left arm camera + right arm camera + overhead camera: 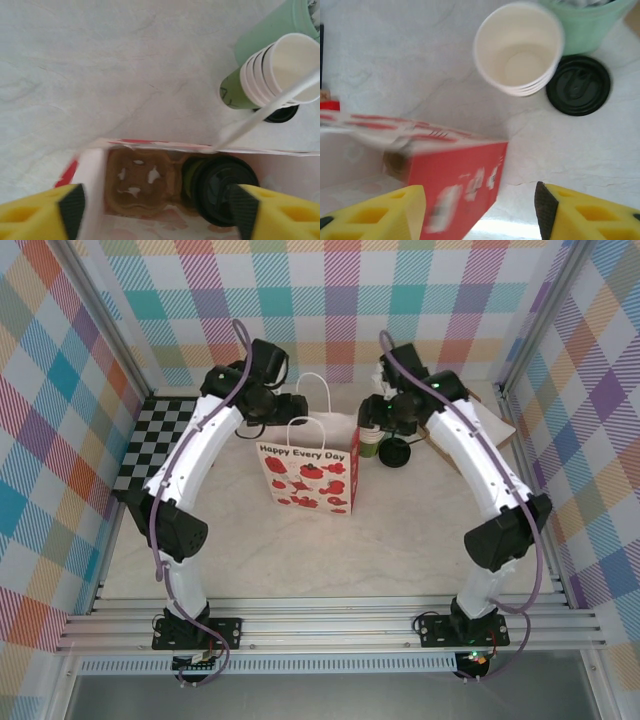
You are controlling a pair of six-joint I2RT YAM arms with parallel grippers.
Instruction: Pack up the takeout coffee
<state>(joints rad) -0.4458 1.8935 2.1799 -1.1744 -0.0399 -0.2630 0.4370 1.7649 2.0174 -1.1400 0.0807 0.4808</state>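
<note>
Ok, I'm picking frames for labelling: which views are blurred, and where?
Top external: sharp, evenly lit. Left wrist: the white handle is a soft streak. Right wrist: the gift bag is motion-smeared, its print unreadable; the paper cups are fairly sharp.

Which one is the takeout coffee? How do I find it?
Find the paper bag with red pictures on the table. Inside sits a brown cardboard carrier, and the coffee cup stands in it beside an empty slot. It has a black lid on; the cream cups outside are open.
</note>
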